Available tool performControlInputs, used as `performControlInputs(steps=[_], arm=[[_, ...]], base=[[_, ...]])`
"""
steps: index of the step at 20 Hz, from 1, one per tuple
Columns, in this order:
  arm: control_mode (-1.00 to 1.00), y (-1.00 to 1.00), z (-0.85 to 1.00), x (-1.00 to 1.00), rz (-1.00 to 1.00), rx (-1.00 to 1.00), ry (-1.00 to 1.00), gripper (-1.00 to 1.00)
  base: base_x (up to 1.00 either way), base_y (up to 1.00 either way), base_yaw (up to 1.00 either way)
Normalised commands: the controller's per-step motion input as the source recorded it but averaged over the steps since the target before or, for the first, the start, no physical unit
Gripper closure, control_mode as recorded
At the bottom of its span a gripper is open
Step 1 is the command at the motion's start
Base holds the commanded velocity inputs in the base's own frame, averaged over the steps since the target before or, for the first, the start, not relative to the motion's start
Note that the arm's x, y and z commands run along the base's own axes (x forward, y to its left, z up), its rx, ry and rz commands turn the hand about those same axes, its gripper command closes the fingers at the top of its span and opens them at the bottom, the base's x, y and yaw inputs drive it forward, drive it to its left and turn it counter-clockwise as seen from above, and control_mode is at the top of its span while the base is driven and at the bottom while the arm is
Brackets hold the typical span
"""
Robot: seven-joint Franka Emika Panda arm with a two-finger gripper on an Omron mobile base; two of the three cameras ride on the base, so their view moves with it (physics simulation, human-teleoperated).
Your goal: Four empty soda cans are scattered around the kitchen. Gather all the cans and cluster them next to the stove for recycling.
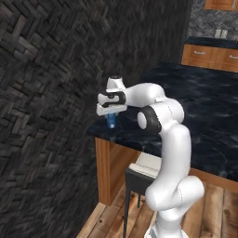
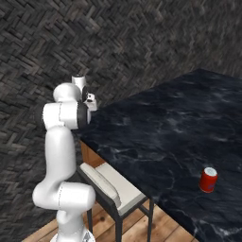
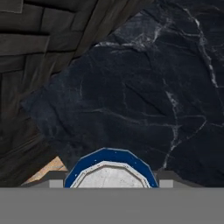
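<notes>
- While standing upright at the near corner of the dark marble counter [image 1: 204,107], blue soda can [image 1: 111,121] directly under gripper [image 1: 111,113], long axis vertical.
- In hand view, silvery top between fingers, so apparently clamped on blue soda can.
- Red soda can [image 2: 208,179] well apart, along the counter edge.

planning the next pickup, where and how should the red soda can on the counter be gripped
Grip the red soda can across its round side wall, about mid-height, coming straight down from above. It stands upright on the dark marble counter with bare counter all around it, so any jaw direction probably works.
</notes>
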Motion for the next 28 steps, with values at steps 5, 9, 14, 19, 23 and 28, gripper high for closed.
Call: performControlInputs(steps=[5, 9, 14, 19, 23, 28], arm=[[-1.00, -0.32, 0.14, -0.67, 0.00, 0.00, -0.17, 1.00], [-1.00, -0.32, 0.15, -0.67, 0.00, 0.00, -0.21, 1.00], [-1.00, -0.24, 0.23, -0.62, -0.03, 0.02, -0.06, 1.00], [-1.00, -0.21, 0.29, -0.56, -0.07, 0.05, 0.00, 1.00], [-1.00, -0.17, 0.17, -0.58, -0.04, 0.00, 0.00, 1.00], [-1.00, -0.13, 0.13, -0.53, -0.05, 0.00, -0.01, 1.00]], base=[[0.00, 0.00, 0.00], [0.00, 0.00, 0.00], [0.00, 0.00, 0.00], [0.00, 0.00, 0.00], [0.00, 0.00, 0.00], [0.00, 0.00, 0.00]])
